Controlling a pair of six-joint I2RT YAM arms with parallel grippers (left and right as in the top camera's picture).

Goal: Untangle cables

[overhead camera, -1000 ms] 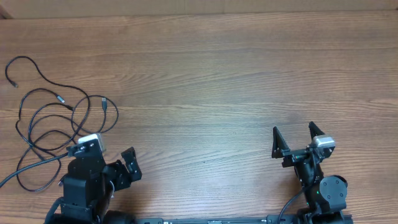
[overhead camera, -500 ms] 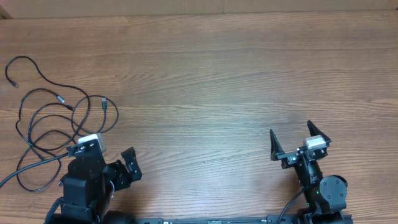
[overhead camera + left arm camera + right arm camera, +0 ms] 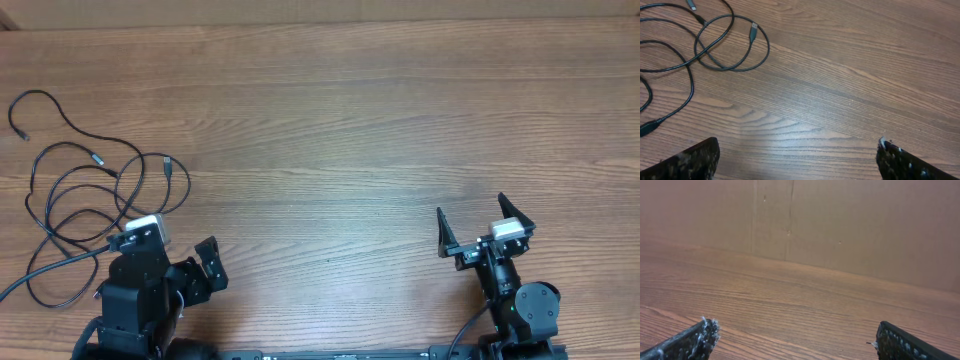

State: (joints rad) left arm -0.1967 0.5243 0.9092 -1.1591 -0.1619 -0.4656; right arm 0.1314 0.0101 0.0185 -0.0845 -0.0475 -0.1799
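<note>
1. A wood-grain surface (image 3: pixel 350 120) is seen from overhead. In the right wrist view it is backed by a plain brown wall (image 3: pixel 840 220).
2. At the far left of the surface, the cables (image 3: pixel 75 190) are laid in loose, overlapping black loops. They are crossed over one another at several places.
3. One strand is run out toward the upper left corner and is ended in a small plug (image 3: pixel 22 133).
4. At the right edge of the loops, a silver-tipped plug (image 3: pixel 167 165) is laid flat on the wood. It is seen just inside one round loop.
5. The left claw (image 3: pixel 797 162) is placed at the lower left, just below and to the right of the loops. Its jaws are spread wide and it is empty. In the left wrist view the cables are seen up and to the left of its fingers, apart from them.
6. The right claw (image 3: pixel 475 220) is placed at the lower right, well apart from the cables. Its jaws are likewise spread wide and it is empty, with bare wood seen between its fingers.
</note>
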